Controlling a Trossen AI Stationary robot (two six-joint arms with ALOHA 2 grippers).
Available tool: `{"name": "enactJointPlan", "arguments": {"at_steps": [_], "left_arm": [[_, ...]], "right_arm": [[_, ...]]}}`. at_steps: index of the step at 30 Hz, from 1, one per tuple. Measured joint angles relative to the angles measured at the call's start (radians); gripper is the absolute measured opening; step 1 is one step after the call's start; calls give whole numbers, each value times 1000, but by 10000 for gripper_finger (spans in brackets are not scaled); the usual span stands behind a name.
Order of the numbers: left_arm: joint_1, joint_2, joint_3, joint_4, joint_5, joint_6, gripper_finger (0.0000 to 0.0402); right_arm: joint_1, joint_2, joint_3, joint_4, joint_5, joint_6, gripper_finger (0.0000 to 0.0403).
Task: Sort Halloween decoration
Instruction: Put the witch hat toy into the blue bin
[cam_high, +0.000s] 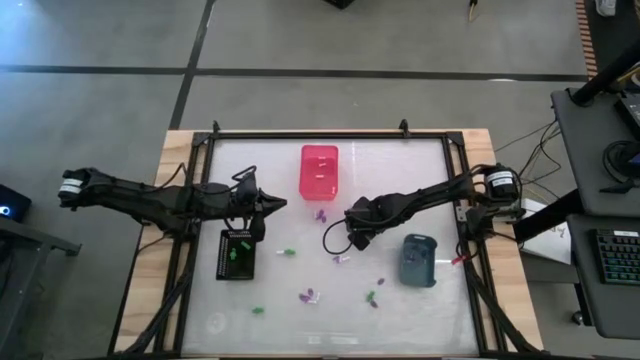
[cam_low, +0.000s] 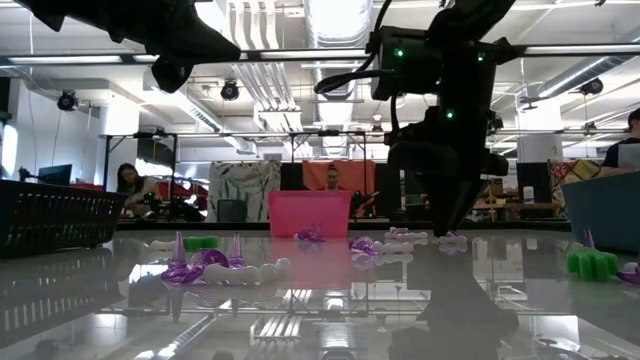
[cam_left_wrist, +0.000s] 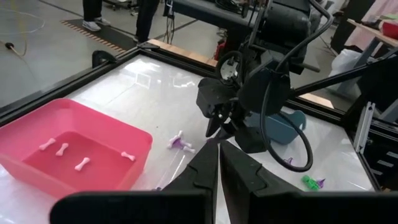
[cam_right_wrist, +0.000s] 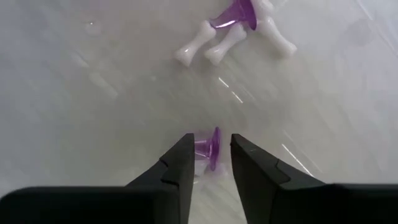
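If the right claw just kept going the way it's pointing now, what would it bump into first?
Most likely the small purple piece already lying between the right gripper's fingertips, then the table right beneath it. The white bones lie farther ahead, though depth is hard to judge.

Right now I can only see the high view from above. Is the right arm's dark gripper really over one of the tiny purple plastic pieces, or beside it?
Observer: In the right wrist view, the right gripper has one finger on each side of a tiny purple plastic cone piece lying on the table. It is not pinching it yet.
Operator: What's inside the pink plastic bin? I just see pink.
Observer: The left wrist view shows four little white plastic bones lying on the floor of the pink plastic bin.
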Motion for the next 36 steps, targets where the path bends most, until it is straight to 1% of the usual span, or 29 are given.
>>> {"name": "enactJointPlan", "arguments": {"at_steps": [8, 15, 21, 25, 32, 36], "left_arm": [[0, 0, 0, 0, 0, 0, 0], [0, 0, 0, 0, 0, 0, 0], [0, 3, 0, 0, 0, 0, 0], [0, 3, 0, 0, 0, 0, 0], [0, 34, 0, 8, 0, -9, 0], [-1, 69, 0, 16, 2, -19, 0]], "right_arm": [[0, 0, 0, 25, 3, -7, 41], [0, 0, 0, 48, 3, -15, 12], [0, 0, 0, 52, 8, -32, 9], [0, -12, 0, 59, 30, -39, 9], [6, -90, 15, 66, 57, -71, 9], [37, -154, 31, 63, 46, -106, 9]]}}
